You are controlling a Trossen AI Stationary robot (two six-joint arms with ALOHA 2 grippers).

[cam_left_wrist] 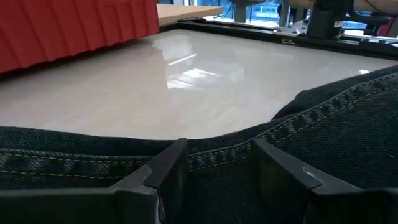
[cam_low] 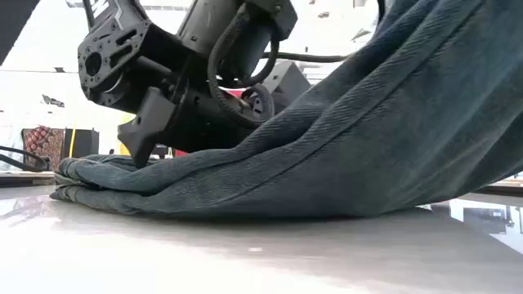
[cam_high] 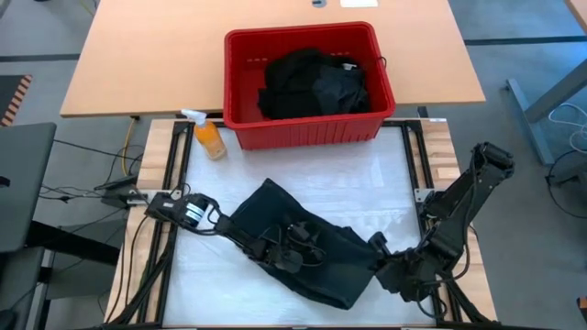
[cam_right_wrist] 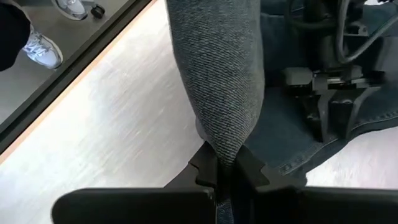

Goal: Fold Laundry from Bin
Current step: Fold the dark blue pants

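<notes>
A dark blue denim garment [cam_high: 266, 209] lies crumpled across the middle of the white table; in the low view, the garment [cam_low: 327, 171] rises steeply at its right end. My left gripper [cam_high: 292, 249] sits low over its middle, open, with a stitched hem [cam_left_wrist: 217, 155] between the fingers. My right gripper [cam_high: 378, 249] is shut on the garment's right end, raised above the table. More dark laundry [cam_high: 312, 82] is heaped in the red bin [cam_high: 303, 33] at the far edge. My left gripper has its open fingers [cam_left_wrist: 168, 177] on either side of a denim hem, nearly level; I cannot tell whether they touch the cloth. My right gripper pinches a bunched fold of denim [cam_right_wrist: 227, 134] at the garment's right end between its two fingers, slanting down. That end is lifted, and the rest trails down onto the table.
An orange spray bottle [cam_high: 209, 137] stands at the table's far left, beside the bin. Bare white tabletop [cam_high: 358, 179] lies between the garment and the bin. Black frame rails [cam_high: 413, 165] run along the table's sides. A person's shoe [cam_right_wrist: 43, 50] shows on the floor beyond the edge.
</notes>
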